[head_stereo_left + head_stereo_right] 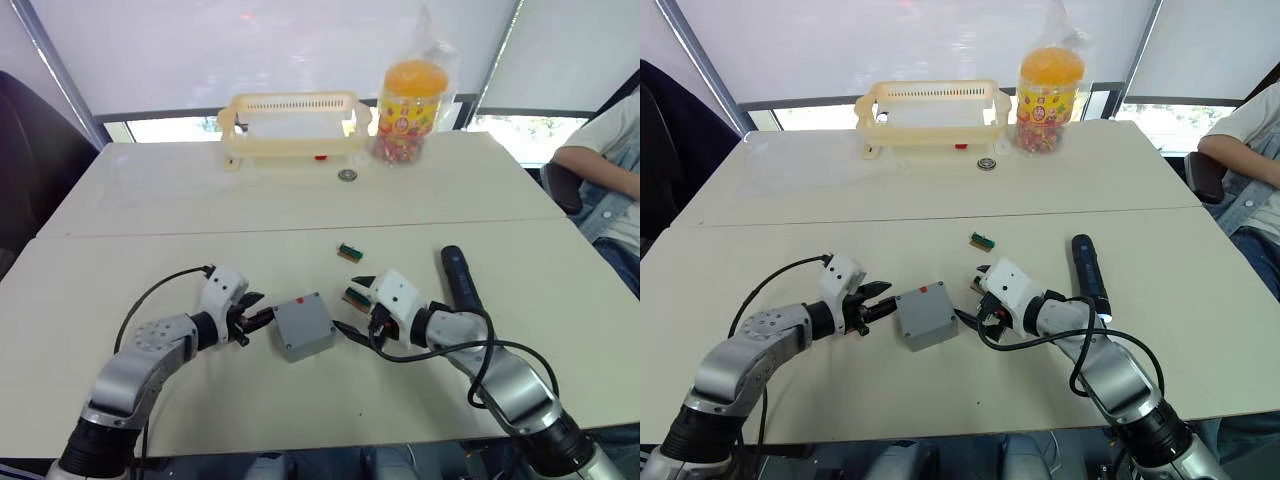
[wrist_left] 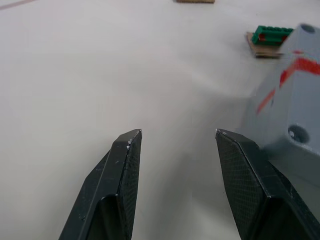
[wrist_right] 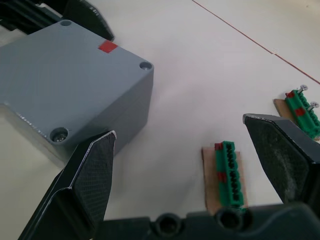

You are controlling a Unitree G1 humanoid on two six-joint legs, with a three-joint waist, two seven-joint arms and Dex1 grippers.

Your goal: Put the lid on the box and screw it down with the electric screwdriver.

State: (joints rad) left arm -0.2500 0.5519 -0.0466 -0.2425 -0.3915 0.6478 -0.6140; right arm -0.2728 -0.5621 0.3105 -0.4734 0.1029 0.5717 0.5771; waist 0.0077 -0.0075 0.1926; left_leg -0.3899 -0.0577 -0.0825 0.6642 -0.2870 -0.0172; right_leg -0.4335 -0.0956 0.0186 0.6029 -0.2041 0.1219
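- Box [image 1: 303,325]: grey, square, resting on the near table [image 1: 150,400] between the two grippers; its upward face carries a small red mark and screw holes at the corners.
- Left gripper [image 1: 262,318]: just left of the box, jaws moderately apart and holding nothing; in the left wrist view one finger [image 2: 250,175] lies against or very near the box's side.
- Right gripper [image 1: 966,312]: just right of the box, jaws spread wide and empty; in the right wrist view one finger [image 3: 87,175] sits close beside a lower corner of the box.
- Green block [image 3: 230,175]: on a tan card, just right of the box, between the right gripper's fingers.
- Second green block [image 1: 349,251]: beyond the box, slightly right.
- Screwdriver [image 1: 460,281]: black, lying flat on the table, well right of the box.
- Basket [image 1: 295,125]: pale yellow, slotted, far behind the box.
- Jar [image 1: 412,100]: orange-lidded, in a clear bag, right of the basket.
- Person [image 1: 610,170]: seated far right of the box.
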